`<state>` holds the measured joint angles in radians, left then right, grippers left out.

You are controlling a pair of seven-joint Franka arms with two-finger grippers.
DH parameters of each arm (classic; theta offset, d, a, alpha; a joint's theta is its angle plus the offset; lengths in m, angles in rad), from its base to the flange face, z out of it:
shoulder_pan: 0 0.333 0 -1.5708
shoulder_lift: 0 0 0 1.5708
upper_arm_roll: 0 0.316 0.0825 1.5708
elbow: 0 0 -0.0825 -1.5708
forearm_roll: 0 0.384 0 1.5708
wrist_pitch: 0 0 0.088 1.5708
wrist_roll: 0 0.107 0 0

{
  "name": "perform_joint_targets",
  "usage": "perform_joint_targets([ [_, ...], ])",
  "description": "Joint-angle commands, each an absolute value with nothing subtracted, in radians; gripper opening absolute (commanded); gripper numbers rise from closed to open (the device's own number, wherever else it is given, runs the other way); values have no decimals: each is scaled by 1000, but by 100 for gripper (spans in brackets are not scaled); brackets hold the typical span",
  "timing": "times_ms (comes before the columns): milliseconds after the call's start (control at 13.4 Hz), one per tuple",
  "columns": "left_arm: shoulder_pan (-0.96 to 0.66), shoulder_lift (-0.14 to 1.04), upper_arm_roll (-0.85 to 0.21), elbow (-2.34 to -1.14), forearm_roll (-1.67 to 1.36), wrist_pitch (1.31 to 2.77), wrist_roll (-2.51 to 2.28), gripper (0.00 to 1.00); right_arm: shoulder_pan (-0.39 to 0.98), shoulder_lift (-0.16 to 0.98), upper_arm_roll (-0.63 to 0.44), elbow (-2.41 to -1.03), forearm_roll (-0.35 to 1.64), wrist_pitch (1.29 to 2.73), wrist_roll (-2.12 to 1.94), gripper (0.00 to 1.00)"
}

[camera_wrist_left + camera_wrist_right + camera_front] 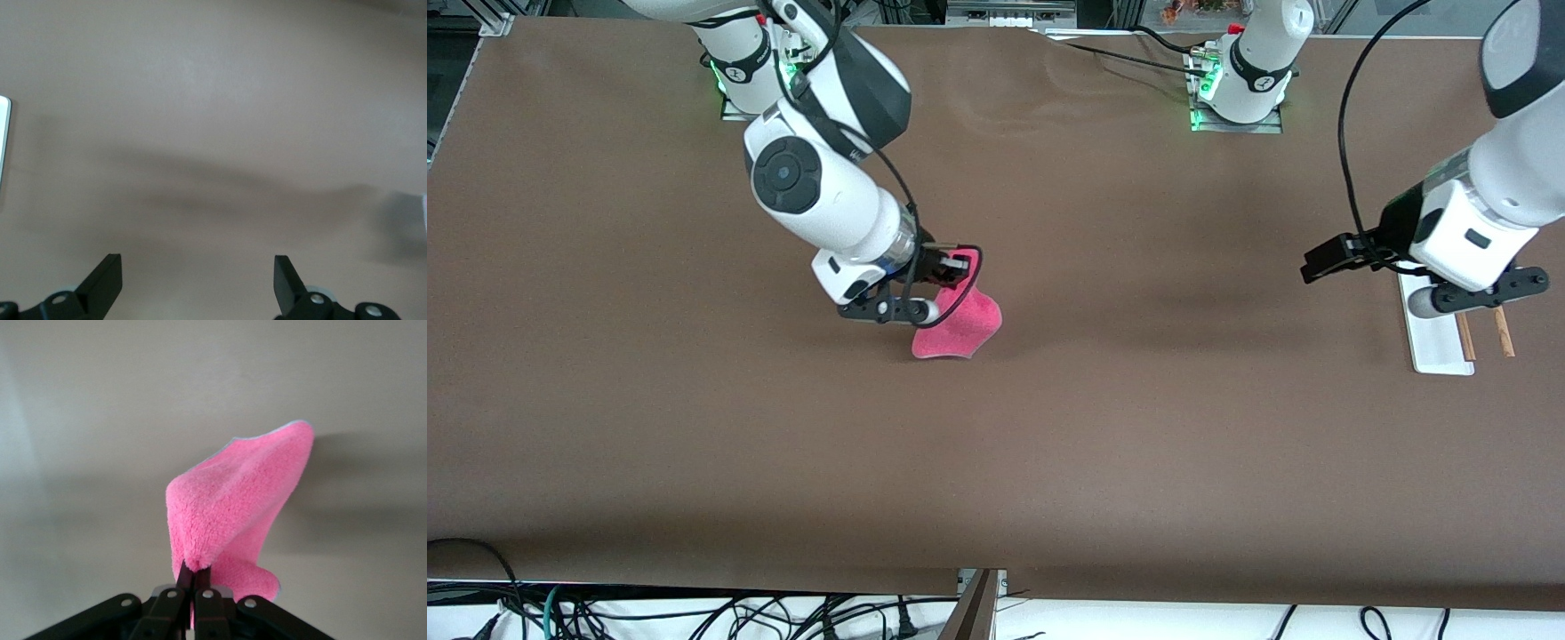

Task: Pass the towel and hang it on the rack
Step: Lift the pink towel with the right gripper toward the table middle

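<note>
Your right gripper [193,577] had its two fingers [185,572] pinched together on a bunched fold of the towel [233,507]; in the right wrist view the pink cloth rose out of the closed tips in a soft cone, its thin grey edge running along the upper rim, with a smaller lobe hanging beside the fingers. From the front view you could see the same towel [959,329] trailing out of the right gripper [951,277], over the middle part of the table [1049,444], somewhat toward the right arm's end; whether its lowest corner touched the brown surface or hung just above it could not be told. The right arm reached down from its base at the top of that view, wrist tilted, black cable looping past the cloth.

Your left gripper [198,280] had its fingers [107,277] spread wide with nothing between them; only bare brown table showed in the gap in the left wrist view, with a sliver of white at the frame's edge. In the front view the left gripper [1325,260] hung over the table at the left arm's end, just beside the rack [1440,342]; the arm was moving. The rack stood at that end, its narrow white base on the table and its two thin brown rods lying parallel alongside it, partly hidden under the left arm's wrist; the towel was well apart from the rack.
</note>
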<state>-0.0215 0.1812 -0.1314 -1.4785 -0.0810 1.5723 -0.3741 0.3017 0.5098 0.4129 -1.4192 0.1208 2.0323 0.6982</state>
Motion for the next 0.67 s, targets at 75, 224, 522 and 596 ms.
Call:
perform_joint_targets([
  [75,-18,196,-132,-1427,-49,1430,-285,100,377,540,408,-1370,121,2097,718,0],
  [224,-9,187,-127,-1430,-80,1373,-149,100,400,555,408,-1370,120,2111,719,0],
  [522,77,195,-132,-1463,-267,1350,185,100,410,554,410,-1367,127,2149,721,0],
  [596,96,198,-132,-1483,-350,1359,239,99,408,555,410,-1364,129,2176,718,0],
])
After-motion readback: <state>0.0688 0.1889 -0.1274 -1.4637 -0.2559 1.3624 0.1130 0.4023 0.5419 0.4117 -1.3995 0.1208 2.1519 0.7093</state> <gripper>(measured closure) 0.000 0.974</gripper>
